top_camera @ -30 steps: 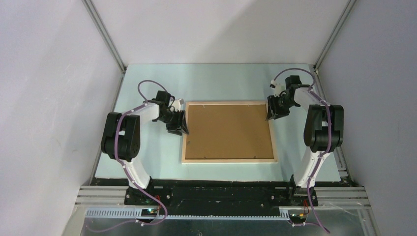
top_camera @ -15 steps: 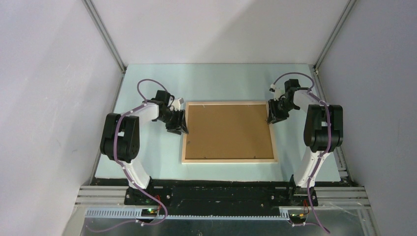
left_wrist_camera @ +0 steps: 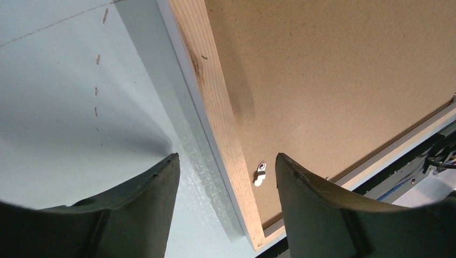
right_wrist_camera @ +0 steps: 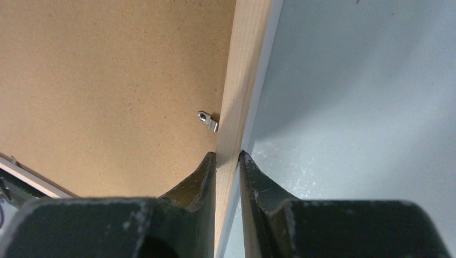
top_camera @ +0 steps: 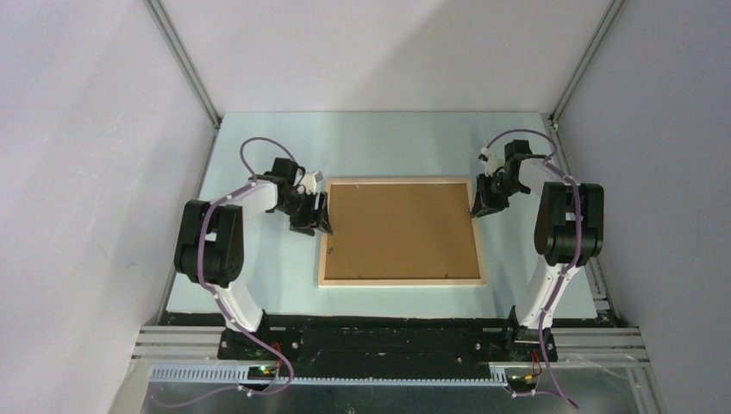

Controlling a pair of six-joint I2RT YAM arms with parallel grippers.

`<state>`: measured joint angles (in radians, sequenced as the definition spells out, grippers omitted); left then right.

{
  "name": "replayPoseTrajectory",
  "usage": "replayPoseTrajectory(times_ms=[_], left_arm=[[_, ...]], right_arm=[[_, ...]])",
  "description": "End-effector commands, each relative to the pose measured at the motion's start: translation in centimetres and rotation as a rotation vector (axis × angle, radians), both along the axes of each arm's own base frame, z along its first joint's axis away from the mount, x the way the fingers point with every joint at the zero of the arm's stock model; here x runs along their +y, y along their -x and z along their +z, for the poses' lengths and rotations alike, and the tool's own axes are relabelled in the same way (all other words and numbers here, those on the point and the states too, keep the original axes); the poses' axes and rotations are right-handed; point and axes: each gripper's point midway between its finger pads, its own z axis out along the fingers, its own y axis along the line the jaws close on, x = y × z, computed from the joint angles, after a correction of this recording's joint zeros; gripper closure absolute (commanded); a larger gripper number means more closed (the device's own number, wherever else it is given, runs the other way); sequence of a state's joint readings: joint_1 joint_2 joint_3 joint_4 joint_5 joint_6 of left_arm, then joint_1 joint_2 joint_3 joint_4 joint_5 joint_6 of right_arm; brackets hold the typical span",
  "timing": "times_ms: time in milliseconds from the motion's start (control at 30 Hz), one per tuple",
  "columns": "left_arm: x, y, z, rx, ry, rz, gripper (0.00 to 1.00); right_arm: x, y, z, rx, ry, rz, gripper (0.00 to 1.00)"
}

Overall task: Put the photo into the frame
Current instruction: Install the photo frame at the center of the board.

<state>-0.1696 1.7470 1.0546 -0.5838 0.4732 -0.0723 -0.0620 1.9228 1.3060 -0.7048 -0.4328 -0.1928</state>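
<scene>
At table centre lies the thin rectangular pale-wood frame (top_camera: 401, 281), back up, long axis 9 to 3 o'clock, a plain brown backing board (top_camera: 401, 228) inside; the photo is hidden. The right gripper (right_wrist_camera: 227, 156) pinches its 3 o'clock rail. The left gripper (left_wrist_camera: 226, 161) straddles the 9 o'clock rail, jaws wide, holding nothing.

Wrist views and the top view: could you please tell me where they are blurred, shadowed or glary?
Left wrist: the near fingers are dark and soft, the grain of the frame is sharp, and a shadow lies on the table beside it. Right wrist: the fingers blur near the lens; the clip is clear. Top external: even light, no glare.
</scene>
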Motion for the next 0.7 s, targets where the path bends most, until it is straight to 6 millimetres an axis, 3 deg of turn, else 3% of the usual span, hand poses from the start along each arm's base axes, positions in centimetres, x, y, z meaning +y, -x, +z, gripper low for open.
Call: replayPoseTrajectory(times_ms=[0, 300, 467, 667], left_arm=[[-0.4, 0.2, 1.5, -0.06, -0.003, -0.059, 0.28], [-1.4, 2.7, 0.7, -0.09, -0.111, -0.207, 0.22], [-1.7, 3.0, 0.4, -0.102, -0.153, -0.241, 0.22], [-2.5, 3.0, 0.1, -0.116, -0.211, -0.272, 0.31]], right_arm=[[-1.0, -0.2, -1.0, 0.011, -0.012, -0.045, 0.99], [-2.5, -0.4, -1.5, 0.019, -0.019, -0.117, 1.0], [-3.2, -0.4, -1.5, 0.018, -0.017, -0.14, 1.0], [-3.4, -0.2, -1.4, 0.024, -0.033, -0.151, 1.0]])
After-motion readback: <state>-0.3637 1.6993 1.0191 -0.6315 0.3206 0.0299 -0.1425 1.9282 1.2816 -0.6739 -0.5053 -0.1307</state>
